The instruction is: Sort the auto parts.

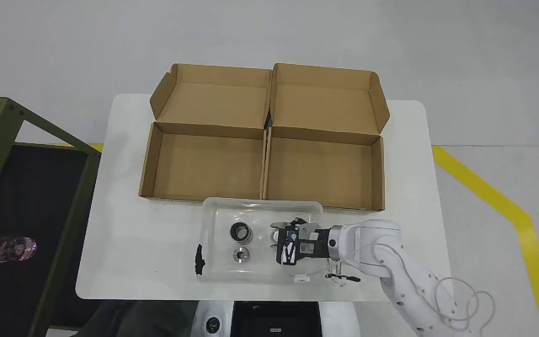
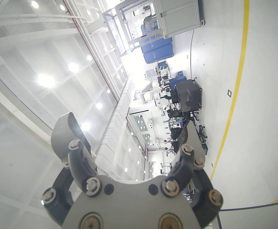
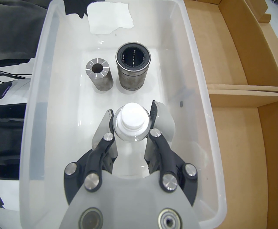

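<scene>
A clear plastic bin point(image 1: 221, 208) point(image 3: 195, 71) sits at the table's front edge. Inside stand two upright metal parts: a large bearing sleeve with a black bore point(image 3: 133, 65) point(image 1: 241, 232) and a smaller steel bushing point(image 3: 99, 74) point(image 1: 242, 254). My right gripper point(image 3: 131, 118) point(image 1: 282, 243) is inside the bin, shut on a clear bottle with a white cap. Both fingers press its rounded sides. My left gripper point(image 2: 130, 130) points up at the hall ceiling, open, with nothing between its fingers.
Two open cardboard boxes stand side by side behind the bin, the left one point(image 1: 205, 164) and the right one point(image 1: 322, 173) point(image 3: 236, 65). A white label patch point(image 3: 109, 18) sticks to the bin's far end. A small black item point(image 1: 199, 259) lies beside the bin.
</scene>
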Controlling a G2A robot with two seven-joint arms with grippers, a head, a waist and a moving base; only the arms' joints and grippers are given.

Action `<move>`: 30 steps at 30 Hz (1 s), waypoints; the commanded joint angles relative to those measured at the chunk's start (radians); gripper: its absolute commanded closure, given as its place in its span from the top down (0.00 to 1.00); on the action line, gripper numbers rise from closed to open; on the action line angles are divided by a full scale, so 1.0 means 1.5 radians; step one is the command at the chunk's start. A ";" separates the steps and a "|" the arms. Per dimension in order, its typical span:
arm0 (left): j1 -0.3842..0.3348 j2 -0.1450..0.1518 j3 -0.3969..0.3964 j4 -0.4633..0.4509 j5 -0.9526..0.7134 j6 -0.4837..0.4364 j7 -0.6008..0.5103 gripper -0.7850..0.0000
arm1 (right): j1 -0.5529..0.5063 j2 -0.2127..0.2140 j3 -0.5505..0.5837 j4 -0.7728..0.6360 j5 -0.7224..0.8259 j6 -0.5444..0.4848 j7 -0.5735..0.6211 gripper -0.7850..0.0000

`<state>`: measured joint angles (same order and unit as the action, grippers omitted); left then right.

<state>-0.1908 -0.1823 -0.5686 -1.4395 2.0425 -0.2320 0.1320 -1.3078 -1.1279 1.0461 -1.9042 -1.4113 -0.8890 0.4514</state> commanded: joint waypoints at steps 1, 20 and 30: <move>0.000 0.000 0.000 0.000 0.000 0.000 0.000 1.00 | 0.000 0.001 0.001 -0.004 0.007 -0.006 -0.014 0.00; 0.000 0.000 0.000 0.000 0.000 0.000 0.000 1.00 | -0.013 0.017 0.065 -0.067 0.032 -0.056 -0.244 0.00; 0.000 0.000 0.000 0.000 0.000 0.000 0.000 1.00 | -0.011 0.023 0.099 -0.074 0.038 -0.033 -0.307 0.00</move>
<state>-0.1908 -0.1823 -0.5686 -1.4395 2.0425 -0.2320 0.1320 -1.3258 -1.0945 1.1908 -2.0172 -1.3573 -0.9421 -0.0033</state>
